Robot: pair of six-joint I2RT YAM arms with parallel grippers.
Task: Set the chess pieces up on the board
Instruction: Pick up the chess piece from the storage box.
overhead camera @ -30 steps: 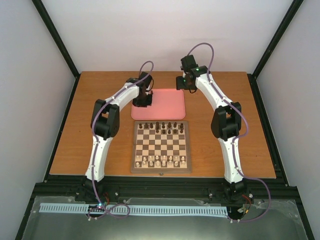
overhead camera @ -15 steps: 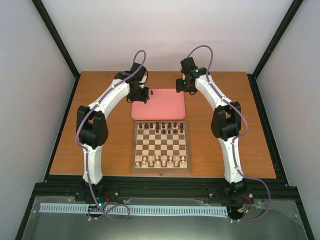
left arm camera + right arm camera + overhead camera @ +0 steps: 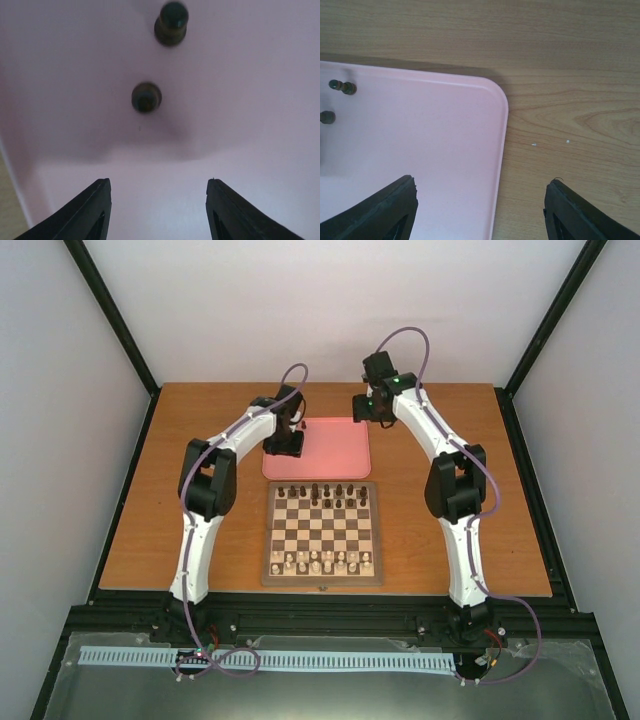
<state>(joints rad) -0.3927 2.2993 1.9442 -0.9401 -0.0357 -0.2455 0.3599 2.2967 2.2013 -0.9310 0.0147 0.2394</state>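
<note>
Wooden table (image 3: 130, 540), chessboard (image 3: 322, 530) at its centre, pink tray (image 3: 335, 450) just beyond the board's far edge, left gripper (image 3: 157, 187) spread, empty, over the tray's left side, right gripper (image 3: 480, 185) spread above its far right corner, dark chess pieces (image 3: 322, 495) on the board's far rows, two dark pawns (image 3: 146, 97) on the tray.

No words, numbers, brands or signs can be read here. None can be made out on the board (image 3: 322, 530), the pink tray (image 3: 335, 450) behind the board, or the counter (image 3: 150, 520) under the board.
</note>
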